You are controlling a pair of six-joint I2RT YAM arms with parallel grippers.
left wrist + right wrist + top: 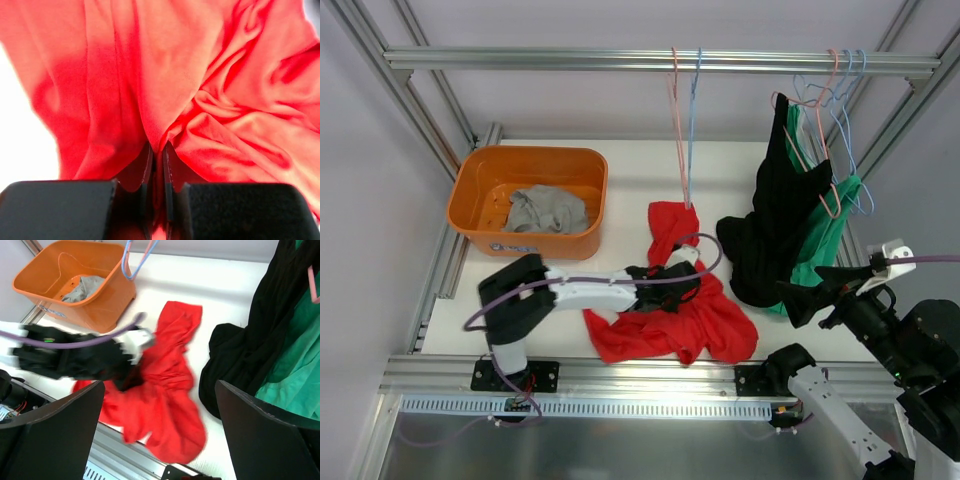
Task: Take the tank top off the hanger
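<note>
The red tank top (670, 325) lies crumpled on the white table, near the front edge. Its upper end reaches up to just under an empty pink hanger (676, 110) and an empty blue hanger (693, 120) on the rail. I cannot tell whether it touches them. My left gripper (690, 283) lies low over the top and is shut on a fold of red cloth (190, 75); the jaws (157, 147) pinch it tight. My right gripper (815, 290) is open and empty, raised at the right; through its wide jaws (160, 385) I see the top (172, 405) and the left arm (75, 360).
An orange bin (470, 215) with a grey garment (548, 208) stands at the back left. A black garment (775, 220) and a green one (825, 240) hang from hangers on the rail (520, 60) at the right, drooping onto the table beside the red top.
</note>
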